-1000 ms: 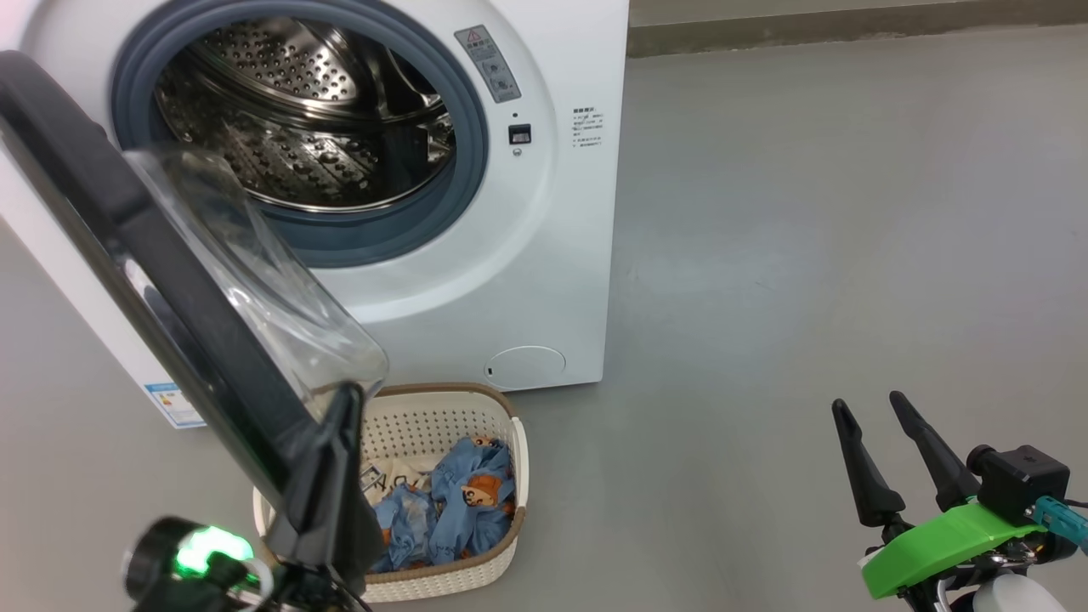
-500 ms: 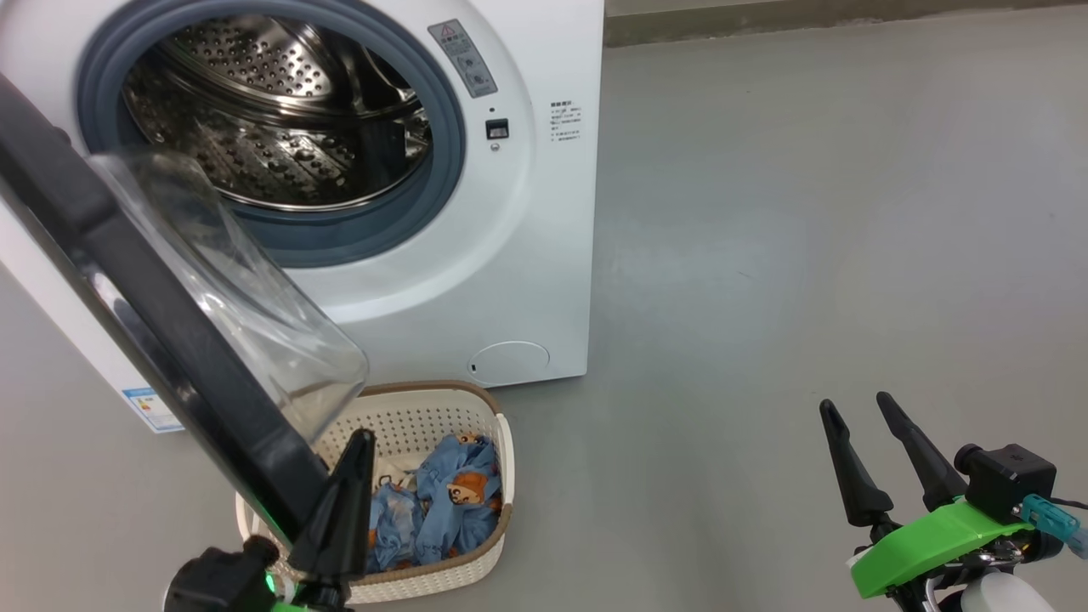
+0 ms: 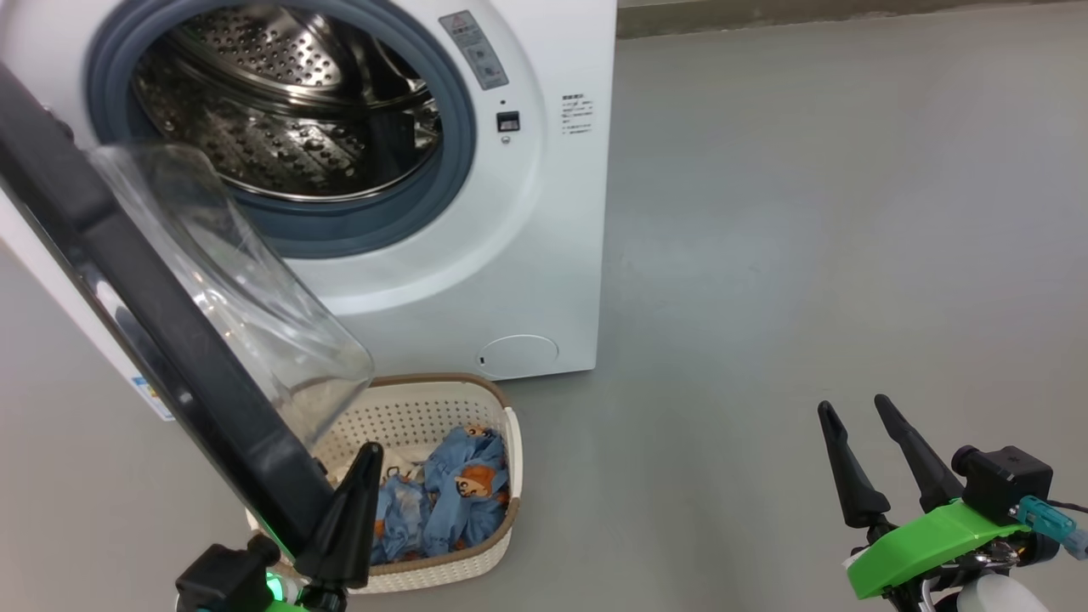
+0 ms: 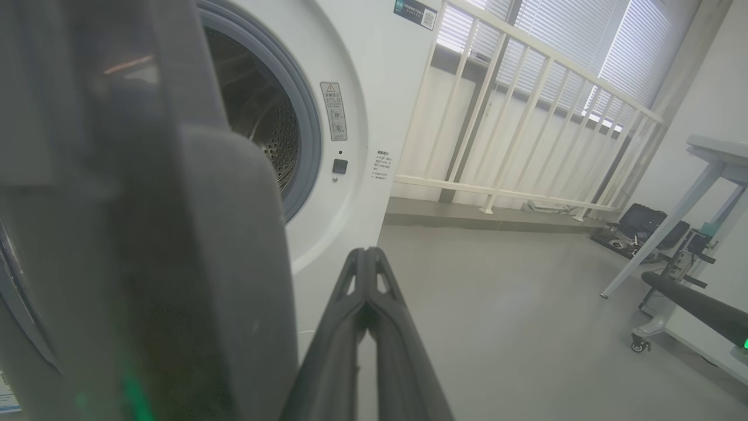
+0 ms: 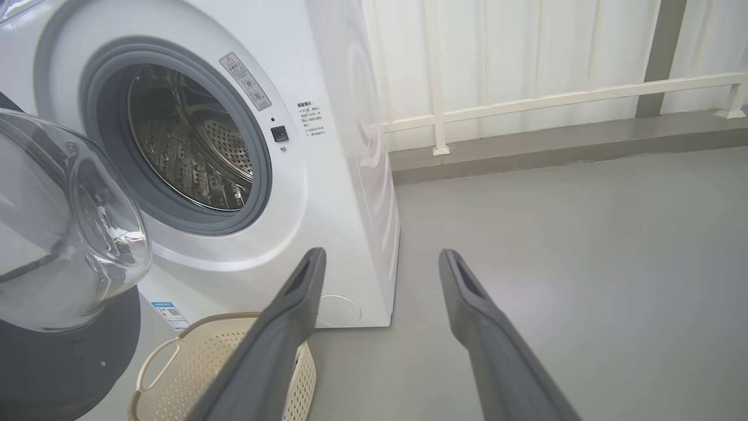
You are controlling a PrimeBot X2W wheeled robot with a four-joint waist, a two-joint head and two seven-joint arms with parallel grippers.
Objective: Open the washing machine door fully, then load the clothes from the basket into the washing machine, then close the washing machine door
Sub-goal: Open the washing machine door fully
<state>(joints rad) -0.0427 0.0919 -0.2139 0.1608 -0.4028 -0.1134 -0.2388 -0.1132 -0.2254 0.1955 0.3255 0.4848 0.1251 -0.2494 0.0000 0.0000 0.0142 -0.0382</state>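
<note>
Washing machine door [image 3: 127, 289]: open. Left end effector [image 3: 367, 455]: clenched, empty, beside door's rim. Right end effector [image 3: 852, 406]: released, empty.

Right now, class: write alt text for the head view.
A white washing machine stands with its black door open above a basket of blue clothes. The shut left gripper is at the door's lower edge; the open right gripper hovers over grey floor.

Grey floor [image 3: 807, 212] is spreading rightward; a white railing [image 4: 502, 117] is running along the far side before blinds [image 4: 631, 35]; a black case [image 4: 640, 225] is lying near a table [image 4: 713, 155].
</note>
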